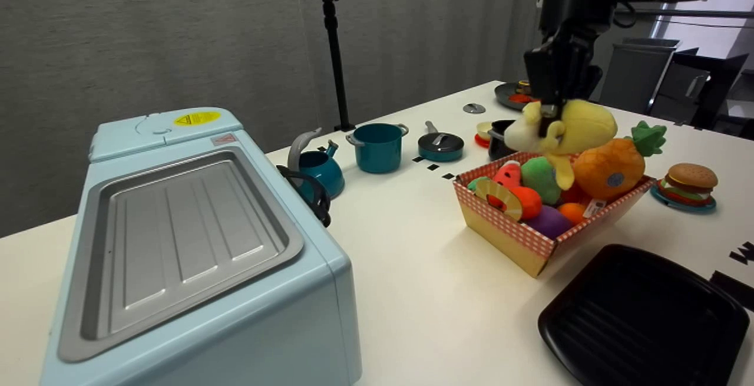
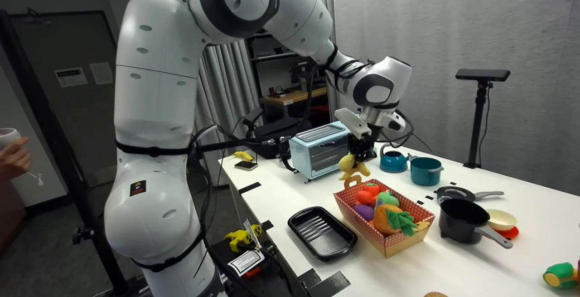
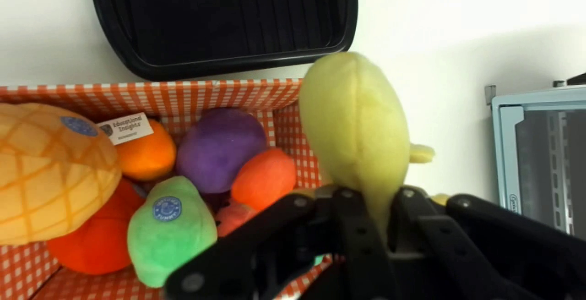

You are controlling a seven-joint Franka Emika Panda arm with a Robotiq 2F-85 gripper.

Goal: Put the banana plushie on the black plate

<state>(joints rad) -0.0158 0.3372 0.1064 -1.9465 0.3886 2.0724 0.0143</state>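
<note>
One banana plushie (image 1: 589, 124): soft, yellow, flaps hanging down. Held aloft by the end effector (image 3: 377, 204), its two fingers pinching the plush between them. Location: above the desk (image 1: 406, 227), near that end of the fruit basket (image 1: 500, 238) which faces the toaster oven (image 2: 322, 154); apart from the black plate (image 1: 645, 315).

Black plate: one, rounded corners, raised rim, ribbed floor; flat on the desk, just beside a long side of the basket, not touching it.

Fruit basket: one, red-and-white checked lining. Contents include a plush pineapple (image 1: 609, 168) with green leaves, a purple plush (image 3: 219, 149), a round orange plush (image 3: 149, 155) partly under a white tag (image 3: 126, 128), and a pear-shaped green plush (image 3: 171, 231).

Toaster oven: one, light blue, grey ribbed tray (image 1: 194, 233) on top.

Cookware, teal: one kettle (image 1: 321, 174), grey handle; one two-handled pot (image 1: 379, 149), near the kettle.

Cookware, black: one saucepan (image 2: 462, 220), grey handle, near a cream bowl (image 2: 500, 219).

Toy food: one hamburger (image 1: 688, 182), on a teal dish (image 1: 683, 202).
</note>
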